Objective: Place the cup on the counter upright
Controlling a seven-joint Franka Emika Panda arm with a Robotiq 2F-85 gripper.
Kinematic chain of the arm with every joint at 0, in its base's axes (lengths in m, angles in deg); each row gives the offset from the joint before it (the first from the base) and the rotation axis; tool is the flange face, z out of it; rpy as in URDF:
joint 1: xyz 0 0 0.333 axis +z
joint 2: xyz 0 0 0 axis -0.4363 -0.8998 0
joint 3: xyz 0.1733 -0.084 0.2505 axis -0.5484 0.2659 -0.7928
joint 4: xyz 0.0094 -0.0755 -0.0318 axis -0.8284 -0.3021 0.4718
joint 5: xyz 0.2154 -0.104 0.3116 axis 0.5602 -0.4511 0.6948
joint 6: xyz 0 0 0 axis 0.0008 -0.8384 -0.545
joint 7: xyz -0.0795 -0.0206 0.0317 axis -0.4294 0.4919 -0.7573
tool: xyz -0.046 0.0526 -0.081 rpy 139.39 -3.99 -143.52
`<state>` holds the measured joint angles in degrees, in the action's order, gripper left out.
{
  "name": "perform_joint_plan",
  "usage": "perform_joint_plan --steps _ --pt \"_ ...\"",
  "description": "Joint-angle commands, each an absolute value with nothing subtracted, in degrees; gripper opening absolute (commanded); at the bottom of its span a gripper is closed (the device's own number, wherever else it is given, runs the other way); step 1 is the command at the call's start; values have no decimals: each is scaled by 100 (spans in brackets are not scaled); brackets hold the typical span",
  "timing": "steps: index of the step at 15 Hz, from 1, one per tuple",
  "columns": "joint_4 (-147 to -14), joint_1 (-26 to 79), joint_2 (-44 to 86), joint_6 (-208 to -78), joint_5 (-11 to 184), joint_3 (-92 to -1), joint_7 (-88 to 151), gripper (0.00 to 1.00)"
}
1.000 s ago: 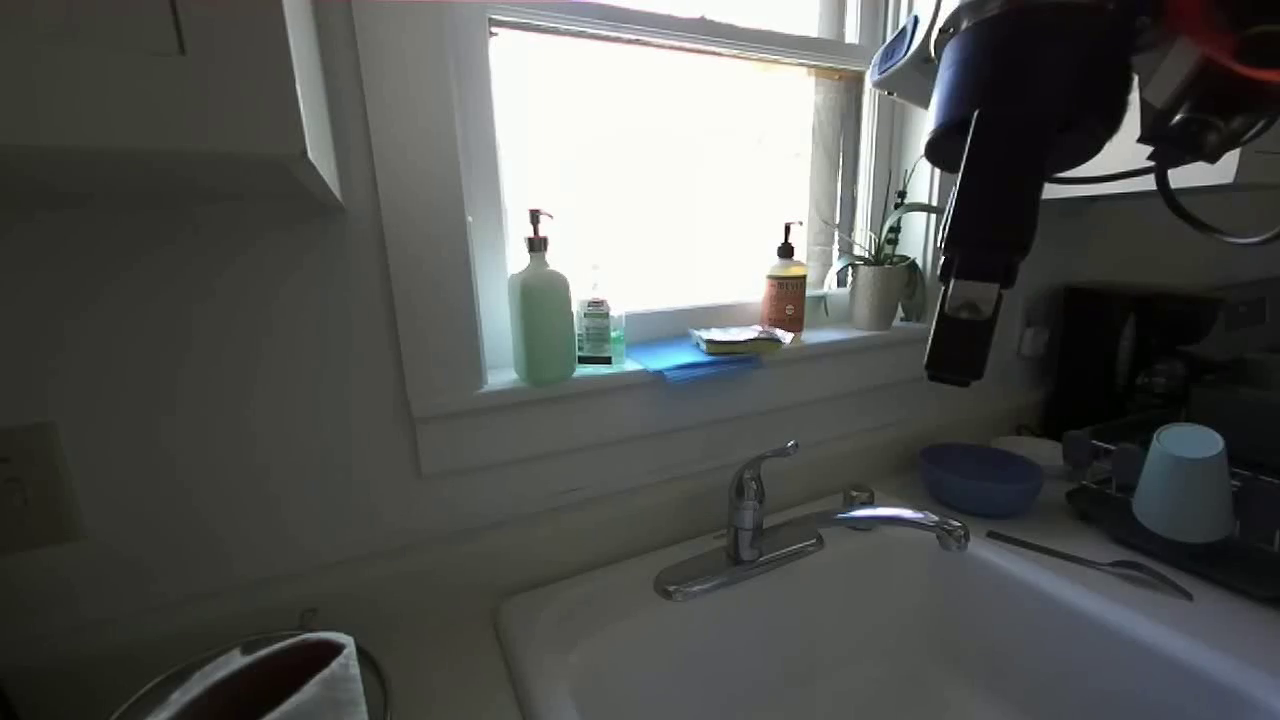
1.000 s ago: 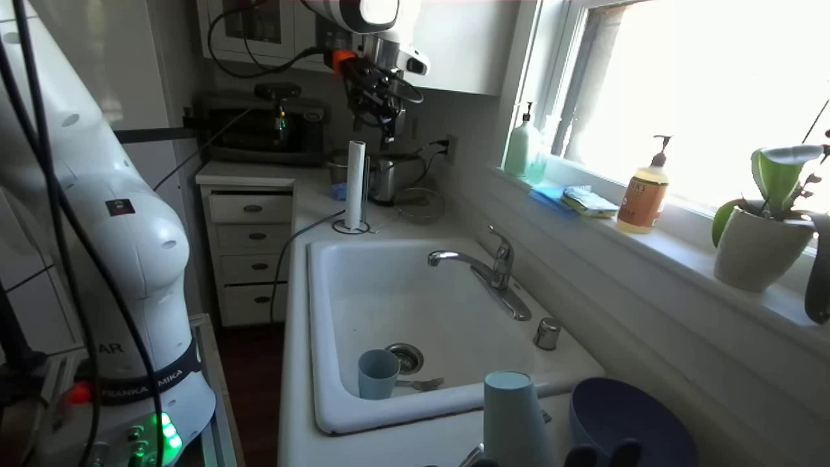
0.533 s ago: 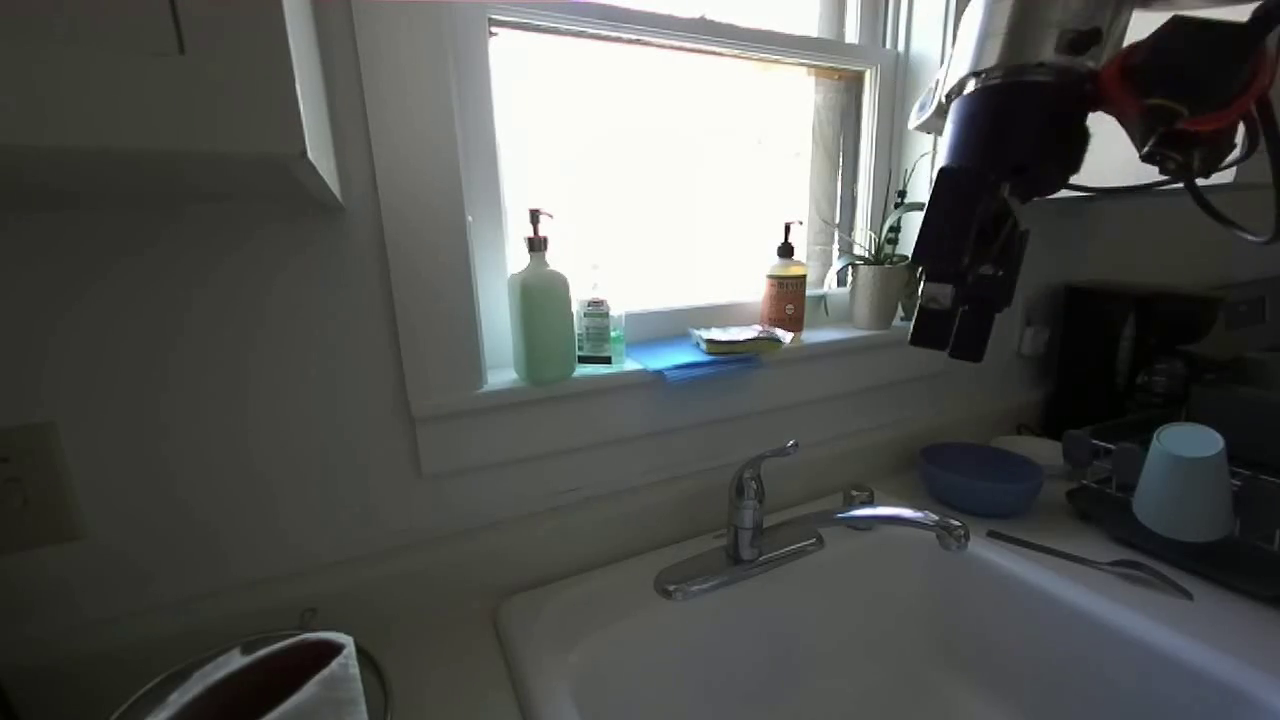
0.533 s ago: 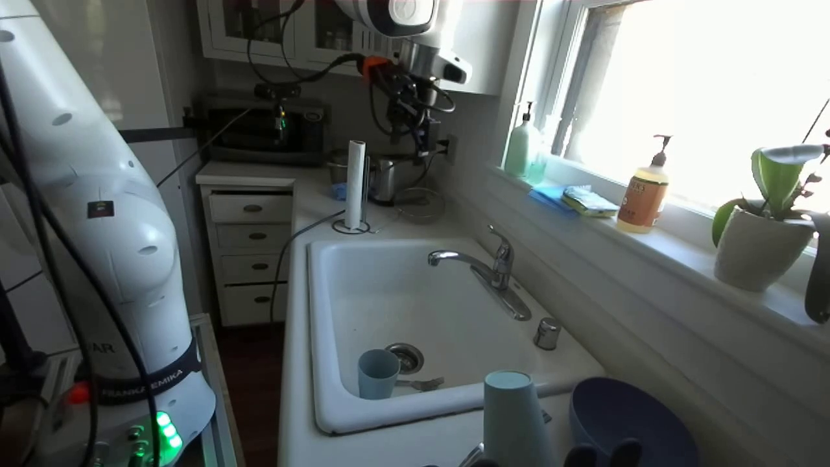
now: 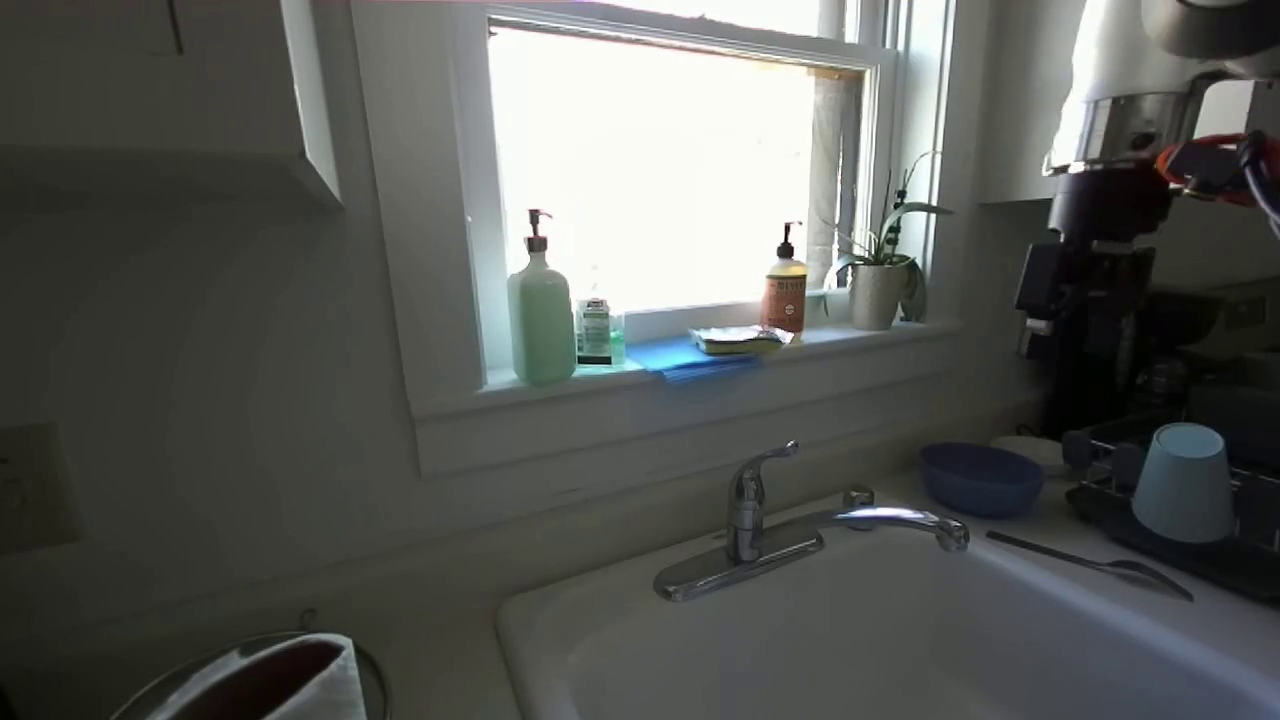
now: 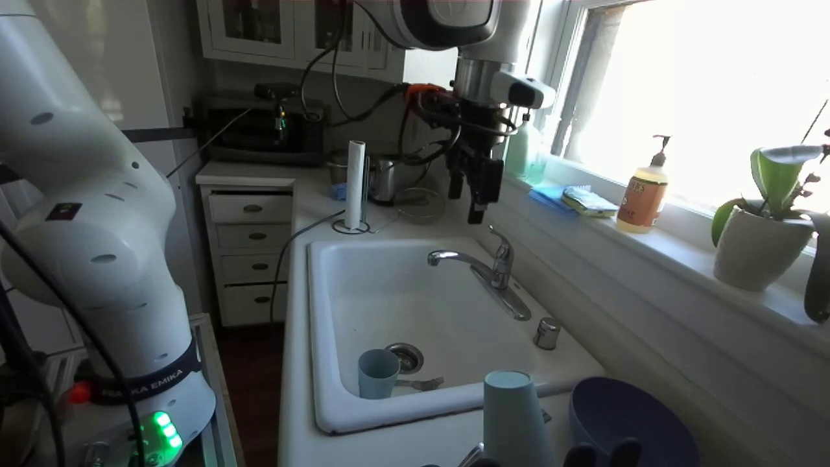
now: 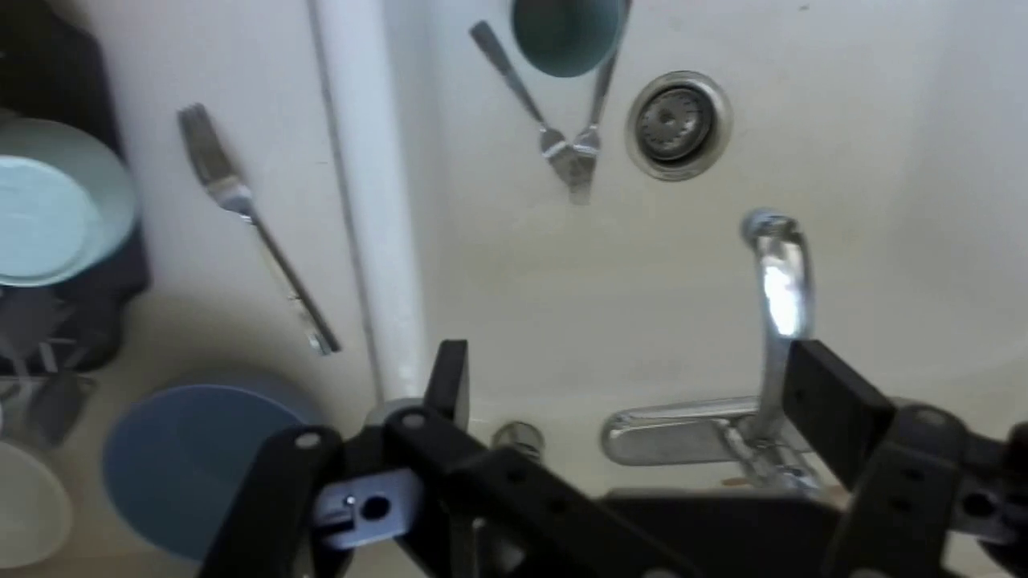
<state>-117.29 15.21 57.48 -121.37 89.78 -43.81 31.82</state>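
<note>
The empty tool (image 7: 626, 381) hangs above the sink (image 6: 363, 305), jaws apart. At right, the cup (image 5: 1184, 490) stands inverted on the rack (image 5: 1105, 510), presumably to drain.

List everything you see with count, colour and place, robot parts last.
Counter: one, whitish, around sink
Sink: one, white, within counter
Faucet: one, silver, at sink
Rack: one, dark, on counter
Sink cup: one, blue, in sink
Rack cup: one, pale blue, inverted on rack
Forks: three, silver, one on counter, two in sink
Bowl: one, blue, on counter
Dish: one, white, near bowl
Paper roll: one, white, beside sink
Bottles: three, two greenish, one orange-labelled, on sill
Sponge: one, yellowish, on sill
Cloth: one, blue, on sill
Plant: one, green, on sill
Appliances: count unclear, dark, far end
Arm: one, white, beside counter
Pincer: one, black, open, above sink
</note>
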Motion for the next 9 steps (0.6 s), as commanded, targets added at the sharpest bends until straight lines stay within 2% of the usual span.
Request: perform_joint_plan --steps 1,9 --pt "-11965 1120 5746 -12126 7898 -4369 3708 100" --pt "-11751 1012 5430 -12093 7512 -4343 4173 100"
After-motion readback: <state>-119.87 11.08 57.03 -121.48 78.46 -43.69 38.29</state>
